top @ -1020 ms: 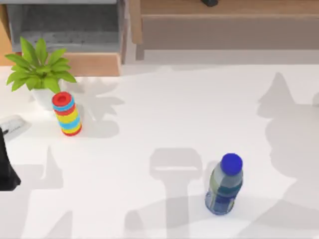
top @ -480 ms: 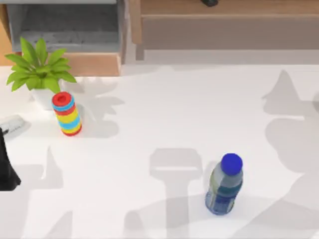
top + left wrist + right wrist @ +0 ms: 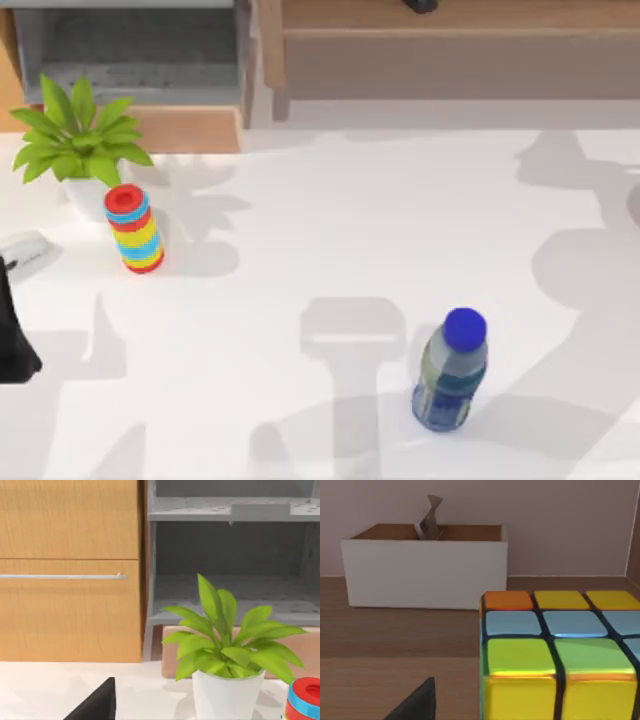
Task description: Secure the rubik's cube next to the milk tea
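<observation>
1. Top view: white worktop (image 3: 330, 230). Potted plant (image 3: 80, 140) sits far left at the back, and a striped ring stack (image 3: 133, 228) stands just beside it, twd the front. A blue-capped bottle (image 3: 452, 372) stands upright front-right of centre, well apart from those two. The left arm (image 3: 14, 345) is a dark bit parked at the left edge. Small pale grey thing (image 3: 25, 250) at the left edge too, can't tell what it is. Wooden furniture runs along the back.

2. Left wrist view: a dark wedge of the left hand (image 3: 96, 706) low in the shot, can't tell if it's apart or together. It faces a wood cabinet (image 3: 70, 580) w/ a thin metal handle and a grey shelf unit (image 3: 230, 555) next to it. The plant in its white pot is in front of the shelves, w/ the ring stack's edge right by the pot.

3. Right wrist view: the rubik's cube (image 3: 560, 655) is v close to the cam, resting on a brown wooden surface (image 3: 395, 645). Orange, yellow, blue and green tiles showing. Behind it, apart from it, is an open white box (image 3: 425, 572) w/ crumpled paper poking out. Dark wedge of the right hand (image 3: 416, 704) beside the cube, not touching afaict, and can't tell its state either.
</observation>
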